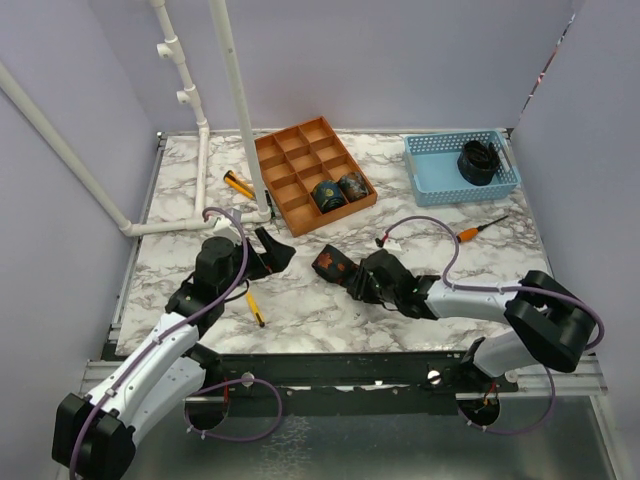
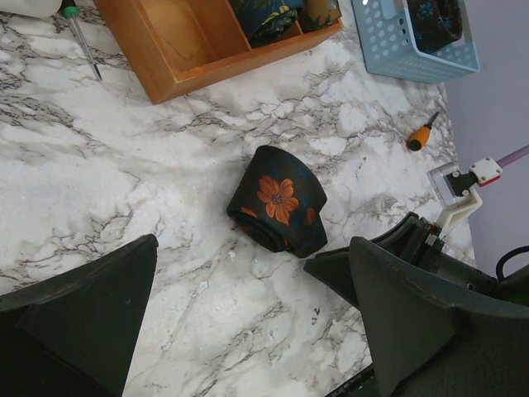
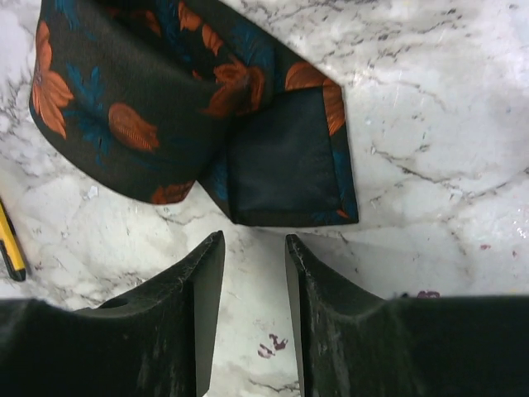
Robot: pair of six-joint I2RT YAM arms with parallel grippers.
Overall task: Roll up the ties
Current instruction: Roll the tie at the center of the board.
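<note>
One tie [image 1: 333, 264] lies folded into a flat bundle in the middle of the marble table, dark with orange flowers [image 2: 278, 201]. Its black-lined end [image 3: 285, 157] points at my right gripper [image 3: 254, 240], which is open a narrow gap just short of that end, with only marble between its fingers. In the top view the right gripper [image 1: 354, 281] sits at the bundle's right side. My left gripper [image 1: 274, 250] is wide open to the bundle's left and holds nothing [image 2: 255, 241]. Two rolled ties [image 1: 328, 194] [image 1: 352, 186] stand in tray compartments. Another dark tie [image 1: 478, 160] lies coiled in the basket.
An orange compartment tray [image 1: 300, 165] stands at the back centre and a blue basket [image 1: 440, 170] at the back right. An orange screwdriver [image 1: 470, 232], a yellow pen [image 1: 255, 307] and a yellow tool [image 1: 238, 185] lie on the table. White pipes [image 1: 205, 150] rise at the back left.
</note>
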